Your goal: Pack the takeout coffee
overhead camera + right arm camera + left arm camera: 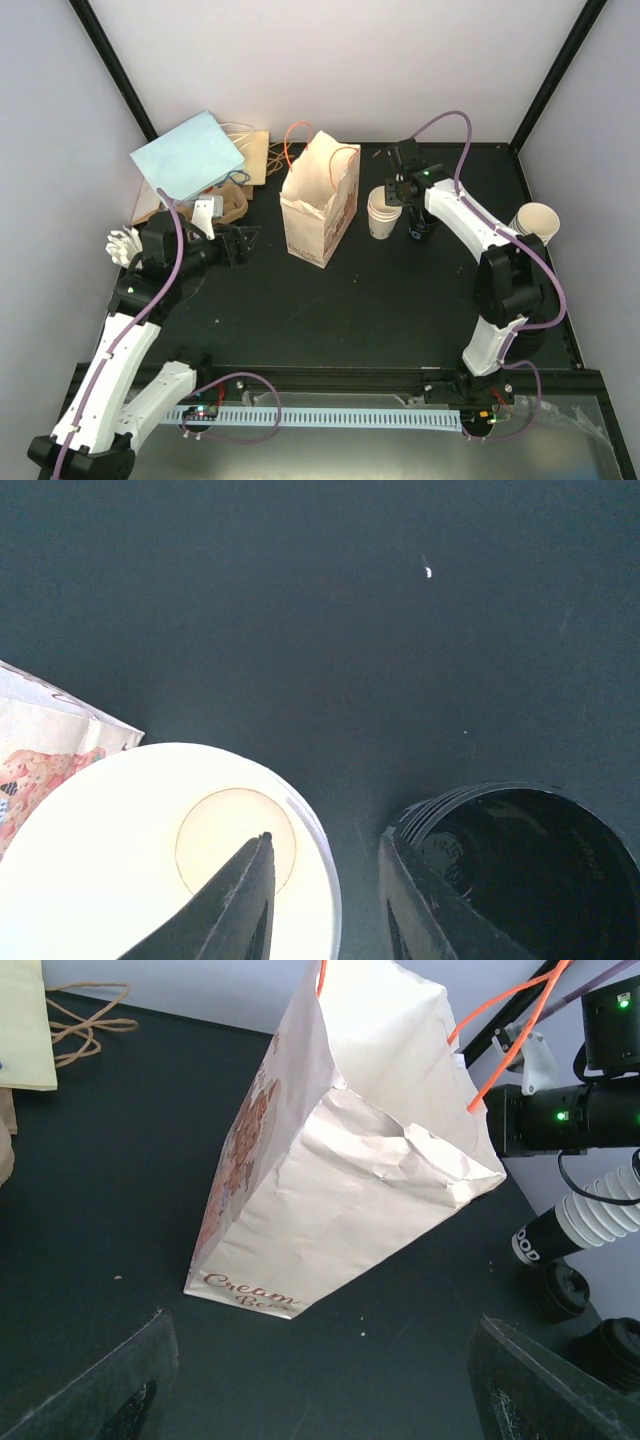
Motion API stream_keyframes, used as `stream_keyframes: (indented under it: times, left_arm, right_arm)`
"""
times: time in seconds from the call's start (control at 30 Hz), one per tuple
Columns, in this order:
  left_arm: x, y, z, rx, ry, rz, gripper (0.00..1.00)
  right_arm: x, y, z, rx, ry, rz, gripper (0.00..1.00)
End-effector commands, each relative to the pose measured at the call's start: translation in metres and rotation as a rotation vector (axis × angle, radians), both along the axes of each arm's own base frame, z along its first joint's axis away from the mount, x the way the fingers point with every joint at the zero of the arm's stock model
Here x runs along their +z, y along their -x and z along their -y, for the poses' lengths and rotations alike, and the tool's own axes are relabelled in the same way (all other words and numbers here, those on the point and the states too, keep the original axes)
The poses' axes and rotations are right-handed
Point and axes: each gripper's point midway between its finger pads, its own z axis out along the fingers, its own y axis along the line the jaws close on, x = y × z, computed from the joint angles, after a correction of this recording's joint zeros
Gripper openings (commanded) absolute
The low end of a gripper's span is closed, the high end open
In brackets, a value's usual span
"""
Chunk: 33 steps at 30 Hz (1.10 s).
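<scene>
In the top view, the left arm is seen rising from its base at the near left and folded back at the left edge of the table (400, 310). The left gripper (250, 243) is pointed right toward the paper bag (320, 200), near it but apart. The bag is stood upright with its mouth open. The right arm is raised from the near right, bent at the elbow and stretched far and left. The right gripper (397, 190) is pointed down over the white cups (381, 215) – a lidless stack just right of the bag. The black lids (420, 232) are stacked just right of the cups.

In the left wrist view, the two fingers (110, 1390) are held wide apart with nothing between them, and the bag's narrow side is faced across bare table.

In the right wrist view, the jaws are set fairly narrow – one finger (240, 905) is seen over the open mouth of the top cup (120, 880), the other outside its rim, beside the lids. A gap is left on either side of the rim, so the cup is straddled rather than pinched.
</scene>
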Motion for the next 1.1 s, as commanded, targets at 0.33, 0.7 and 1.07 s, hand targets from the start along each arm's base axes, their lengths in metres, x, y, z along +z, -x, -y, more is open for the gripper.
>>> stream_keyframes:
  times: [0.33, 0.7, 1.07]
  left_arm:
    - [-0.002, 0.002, -0.002, 0.001, -0.004, -0.003, 0.82]
    - [-0.005, 0.003, -0.001, 0.001, 0.0, -0.012, 0.82]
    - [-0.001, 0.004, 0.0, -0.004, 0.009, -0.009, 0.82]
  right_arm:
    - [-0.002, 0.002, -0.009, 0.027, -0.03, -0.011, 0.2]
    - [-0.009, 0.002, -0.002, 0.01, 0.016, -0.031, 0.24]
    - [-0.013, 0.002, -0.005, 0.016, 0.007, -0.041, 0.15]
